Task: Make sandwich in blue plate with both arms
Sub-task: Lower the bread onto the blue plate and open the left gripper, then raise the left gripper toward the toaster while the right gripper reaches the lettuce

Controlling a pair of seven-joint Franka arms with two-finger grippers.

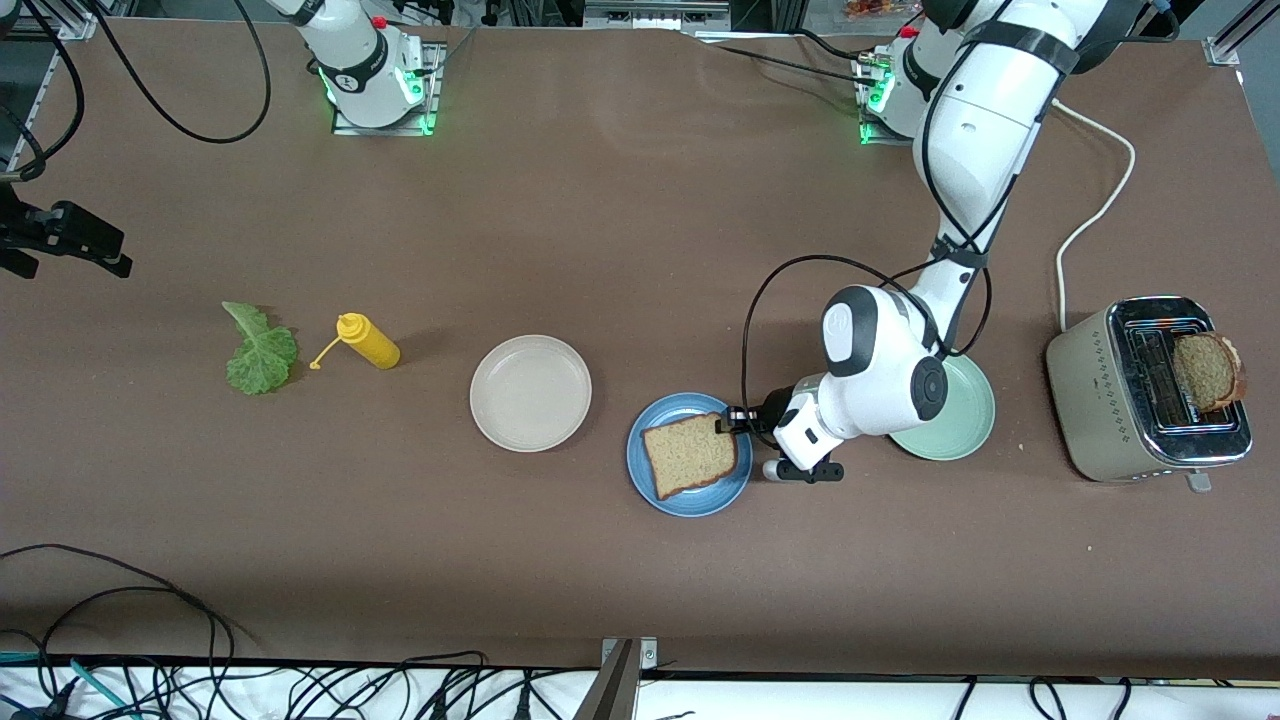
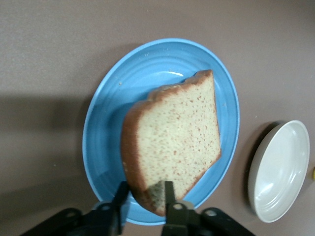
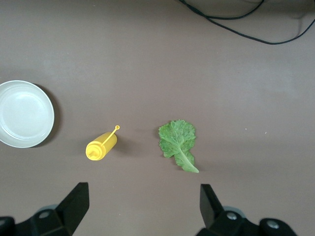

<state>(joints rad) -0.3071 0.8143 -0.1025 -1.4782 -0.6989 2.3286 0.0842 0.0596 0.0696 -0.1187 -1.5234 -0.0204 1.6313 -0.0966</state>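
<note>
Left end effector (image 2: 144,196) straddling bread slice (image 2: 174,142) corner on blue plate (image 2: 108,128), grip unclear; could drag slice off. Right end effector (image 3: 142,196) waiting agape, empty, high above table.

Looked over all three views and honestly there's no text I can read anywhere. The yellow squeeze bottle (image 1: 368,340) has no label showing, the toaster (image 1: 1146,390) only has a dotted pattern on its side with no brand name, and the plates are plain. There are small dark marks on the robot arm bases (image 1: 372,68) at the top of the table, but they're too tiny to make out.
</note>
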